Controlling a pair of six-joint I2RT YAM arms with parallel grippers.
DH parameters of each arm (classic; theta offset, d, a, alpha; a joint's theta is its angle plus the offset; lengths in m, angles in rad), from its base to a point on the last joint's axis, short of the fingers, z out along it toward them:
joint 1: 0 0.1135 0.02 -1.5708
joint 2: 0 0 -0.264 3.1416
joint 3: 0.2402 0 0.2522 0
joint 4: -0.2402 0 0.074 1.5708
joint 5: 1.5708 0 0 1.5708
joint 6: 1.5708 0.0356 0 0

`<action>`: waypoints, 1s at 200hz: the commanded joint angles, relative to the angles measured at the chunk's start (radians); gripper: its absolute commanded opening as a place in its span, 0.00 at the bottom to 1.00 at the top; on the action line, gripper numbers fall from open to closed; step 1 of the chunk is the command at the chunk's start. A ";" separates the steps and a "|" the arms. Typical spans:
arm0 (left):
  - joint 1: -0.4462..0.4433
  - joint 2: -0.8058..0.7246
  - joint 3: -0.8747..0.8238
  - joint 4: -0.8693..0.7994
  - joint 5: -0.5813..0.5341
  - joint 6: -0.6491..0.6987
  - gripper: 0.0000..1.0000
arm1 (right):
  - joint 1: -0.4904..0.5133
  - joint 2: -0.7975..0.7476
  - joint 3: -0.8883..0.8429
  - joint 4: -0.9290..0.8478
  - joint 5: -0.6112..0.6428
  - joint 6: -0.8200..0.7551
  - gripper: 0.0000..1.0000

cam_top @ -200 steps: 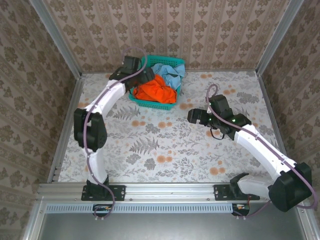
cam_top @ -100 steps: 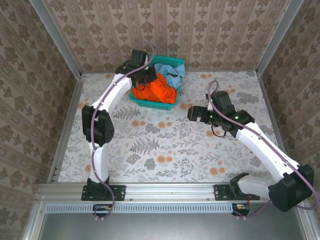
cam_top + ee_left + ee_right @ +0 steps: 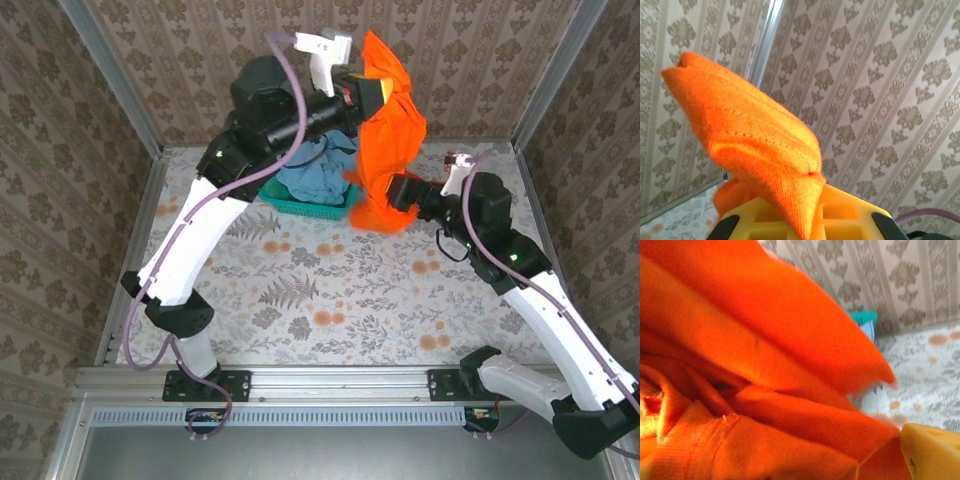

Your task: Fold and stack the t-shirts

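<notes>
As orange shirt (image 3: 388,120) hangs aloft, it partly hides basket (image 3: 300,206) w/ blue shirt (image 3: 312,172).

Bright, even light leaves only faint shadows on the bench (image 3: 330,290) near the orange shirt (image 3: 390,140). In the right wrist view the shirt is blurred and oversaturated.

Robot test cell of the laboratory type, dressed as a domestic room.

Evidence:
- bare aluminium frame posts (image 3: 116,85) at the corners
- wall panels in damask wallpaper (image 3: 470,60)
- table top (image 3: 330,290) in floral print
- slotted aluminium rail (image 3: 330,383) at the near edge, carrying the white left arm (image 3: 190,250) and right arm (image 3: 545,300) with exposed cables
- teal mesh laundry basket (image 3: 300,206) holding a pale blue t-shirt (image 3: 310,180)
</notes>
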 commanded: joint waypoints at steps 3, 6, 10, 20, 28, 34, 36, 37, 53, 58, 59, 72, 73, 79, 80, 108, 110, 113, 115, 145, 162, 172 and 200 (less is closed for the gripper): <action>0.035 0.108 -0.033 -0.060 0.004 -0.085 0.02 | 0.006 -0.011 0.014 0.021 0.082 -0.028 1.00; 0.038 0.120 -0.037 -0.071 0.004 -0.101 0.04 | 0.007 -0.009 0.013 0.012 0.089 -0.024 1.00; 0.044 0.141 -0.039 -0.088 0.006 -0.116 0.04 | 0.006 -0.006 0.010 -0.002 0.100 -0.015 1.00; 0.058 0.193 -0.043 -0.130 0.019 -0.152 0.11 | 0.005 0.006 -0.002 -0.053 0.137 0.016 0.99; 0.072 0.243 -0.031 -0.193 0.007 -0.177 0.41 | 0.002 0.023 -0.009 -0.105 0.167 0.047 0.98; 0.085 0.282 -0.019 -0.242 0.012 -0.191 0.59 | -0.004 0.036 -0.018 -0.149 0.178 0.070 0.95; 0.091 0.295 -0.016 -0.256 0.018 -0.196 0.63 | -0.008 0.043 -0.020 -0.163 0.178 0.078 0.94; 0.093 0.302 -0.015 -0.263 0.022 -0.198 0.65 | -0.009 0.044 -0.021 -0.169 0.178 0.082 0.94; 0.138 0.391 0.033 -0.423 0.040 -0.226 1.00 | -0.029 0.069 -0.062 -0.246 0.166 0.145 0.91; 0.150 0.405 0.034 -0.460 0.042 -0.221 1.00 | -0.033 0.071 -0.077 -0.257 0.158 0.160 0.90; 0.152 0.408 0.034 -0.468 0.042 -0.218 1.00 | -0.034 0.071 -0.080 -0.258 0.156 0.163 0.90; 0.176 0.419 0.033 -0.553 0.008 -0.177 1.00 | -0.037 0.061 -0.128 -0.257 0.129 0.184 0.90; 0.178 0.418 0.031 -0.559 0.005 -0.173 1.00 | -0.038 0.061 -0.131 -0.256 0.127 0.185 0.90; 0.188 0.415 0.023 -0.580 -0.015 -0.150 1.00 | -0.038 0.053 -0.148 -0.255 0.118 0.190 0.90; 0.190 0.414 0.020 -0.582 -0.017 -0.146 1.00 | -0.038 0.052 -0.151 -0.255 0.117 0.193 0.90; 0.228 0.431 0.005 -0.642 -0.030 -0.082 1.00 | -0.039 0.031 -0.209 -0.262 0.088 0.213 0.90; 0.228 0.435 0.009 -0.650 -0.035 -0.075 0.99 | -0.039 0.031 -0.211 -0.265 0.087 0.214 0.90; 0.227 0.440 0.016 -0.659 -0.043 -0.066 0.99 | -0.039 0.031 -0.217 -0.266 0.085 0.217 0.91; 0.227 0.446 0.019 -0.664 -0.048 -0.062 0.98 | -0.040 0.031 -0.218 -0.267 0.084 0.218 0.91; 0.207 0.525 0.045 -0.693 -0.023 -0.018 0.90 | -0.041 0.023 -0.252 -0.269 0.065 0.231 0.91; 0.183 0.571 0.070 -0.709 -0.031 0.007 0.86 | -0.041 0.019 -0.266 -0.264 0.055 0.237 0.91; 0.169 0.596 0.086 -0.721 -0.056 0.023 0.83 | -0.039 0.017 -0.274 -0.260 0.048 0.239 0.91; 0.152 0.663 0.102 -0.728 -0.149 0.026 0.77 | -0.040 0.029 -0.288 -0.251 0.035 0.239 0.91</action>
